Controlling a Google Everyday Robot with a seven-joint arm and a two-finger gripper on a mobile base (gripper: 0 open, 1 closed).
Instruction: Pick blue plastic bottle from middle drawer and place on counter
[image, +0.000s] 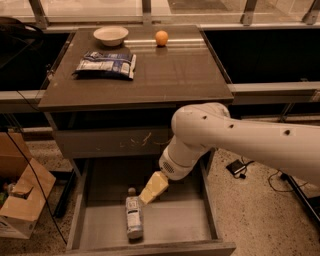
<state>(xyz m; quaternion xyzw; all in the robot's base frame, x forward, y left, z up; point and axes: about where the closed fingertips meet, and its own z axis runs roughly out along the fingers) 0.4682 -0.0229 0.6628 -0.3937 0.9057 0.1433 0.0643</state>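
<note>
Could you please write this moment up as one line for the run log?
gripper: over open middle drawer, beside blue plastic bottle | bottle: lying on drawer floor, not on counter

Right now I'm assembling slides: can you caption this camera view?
Gripper low in the open middle drawer, close beside the blue plastic bottle lying on its floor, below the counter.

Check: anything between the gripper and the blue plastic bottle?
Nothing. In the camera view the gripper hangs inside the middle drawer, just right of the blue plastic bottle near its neck. I cannot tell whether they touch.
</note>
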